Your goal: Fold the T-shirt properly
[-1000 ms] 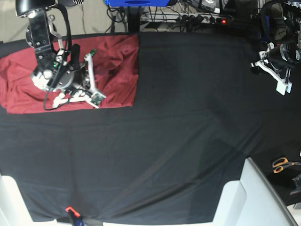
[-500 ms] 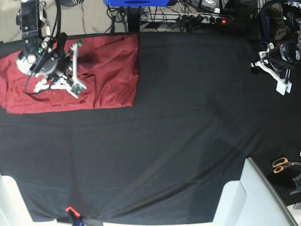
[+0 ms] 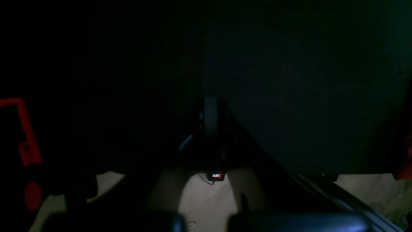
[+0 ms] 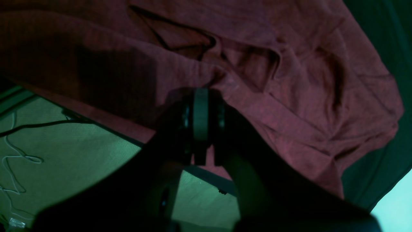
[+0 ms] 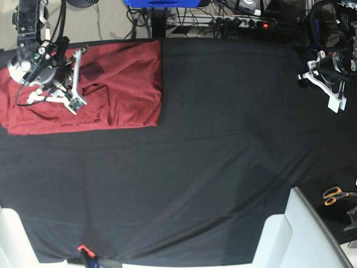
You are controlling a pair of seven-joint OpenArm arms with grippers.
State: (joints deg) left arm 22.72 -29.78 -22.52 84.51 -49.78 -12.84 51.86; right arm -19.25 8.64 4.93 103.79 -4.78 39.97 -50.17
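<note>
Fingers first: the right gripper (image 4: 201,124) has its jaws pressed together with nothing pinched between them, hanging over the middle of the shirt, and the left gripper (image 5: 329,84) is closed and empty too, parked way off at the other side of the table

Biggest thing is the black table covering (image 5: 212,167), basically bare all the way across, so there's loads of room to drag or flip fabric toward the middle and front. Only clutter I can spot is the scissors (image 5: 334,195) off past the far corner, well apart from everything

The T-shirt (image 5: 128,84) sits bunched in the back corner on the right arm's side, already doubled into a rough rectangle with a clean straight edge facing the table's middle. Its back edge runs right along the table lip, so careful, floor's right there in the wrist view

It looks like thin, soft, floppy knit, light, won't hold shape, wrinkles everywhere. I'd pinch it at a corner or along a hem, through all layers, not mid-panel, or it'll just tent up and slide
</note>
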